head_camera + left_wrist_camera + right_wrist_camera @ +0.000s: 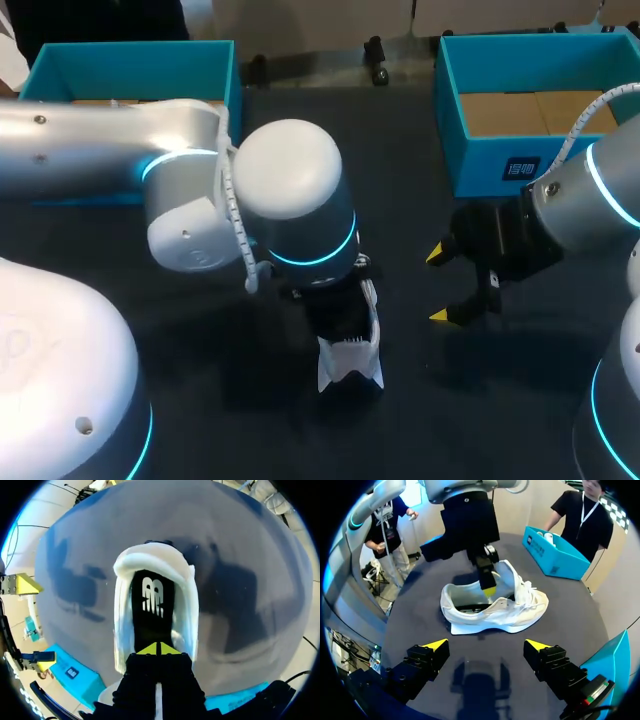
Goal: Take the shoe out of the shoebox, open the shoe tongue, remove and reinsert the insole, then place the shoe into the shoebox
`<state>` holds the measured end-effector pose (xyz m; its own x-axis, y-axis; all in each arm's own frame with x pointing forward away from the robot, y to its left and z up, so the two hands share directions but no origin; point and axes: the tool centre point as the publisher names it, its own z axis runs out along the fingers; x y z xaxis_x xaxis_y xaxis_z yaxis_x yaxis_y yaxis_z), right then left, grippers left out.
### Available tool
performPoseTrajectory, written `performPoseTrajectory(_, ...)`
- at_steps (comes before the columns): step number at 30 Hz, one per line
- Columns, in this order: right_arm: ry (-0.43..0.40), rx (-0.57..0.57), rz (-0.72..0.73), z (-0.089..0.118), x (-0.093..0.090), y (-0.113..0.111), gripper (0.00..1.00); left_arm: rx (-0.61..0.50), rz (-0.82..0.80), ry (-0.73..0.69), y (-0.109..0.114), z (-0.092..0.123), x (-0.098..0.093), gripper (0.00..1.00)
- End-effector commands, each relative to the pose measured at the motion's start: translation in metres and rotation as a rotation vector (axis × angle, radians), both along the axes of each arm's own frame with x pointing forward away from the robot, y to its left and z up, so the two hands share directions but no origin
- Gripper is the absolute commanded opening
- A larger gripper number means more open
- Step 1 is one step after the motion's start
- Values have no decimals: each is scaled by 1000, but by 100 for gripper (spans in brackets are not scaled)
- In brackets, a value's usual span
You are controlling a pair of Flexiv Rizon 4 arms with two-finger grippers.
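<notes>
Matte dark surface (480, 400): left pincer (159, 649), tips pressed together, reaches onto black foam insole (150, 620) inside white lace-up sneaker (520, 605); right pincer (486, 645) hangs spread nearby. Insole step apparently in hand; next calls for pinching its edge.

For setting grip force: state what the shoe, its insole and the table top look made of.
Shoe: white knit or mesh fabric upper, matte, judging by its soft folds; sole looks like foam. Insole: black, matte, probably fabric-faced foam, white print. Table top: dark grey, matte, possibly a mat; no glare.
</notes>
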<state>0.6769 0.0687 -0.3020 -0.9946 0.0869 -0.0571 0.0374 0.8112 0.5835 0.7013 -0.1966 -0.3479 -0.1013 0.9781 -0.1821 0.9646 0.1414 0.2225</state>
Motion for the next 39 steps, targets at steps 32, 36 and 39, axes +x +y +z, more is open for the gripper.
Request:
performPoseTrajectory(32, -3, 1, -1, 0, -2, 0, 100, 89, 1, -38, 3, 13, 0, 100)
performPoseTrajectory(36, -3, 1, -1, 0, -2, 0, 100, 99, -1, -38, 2, 18, -1, 100)
performPoseTrajectory(39, -3, 1, -1, 0, -2, 0, 100, 103, -5, -38, 1, 22, -1, 100)
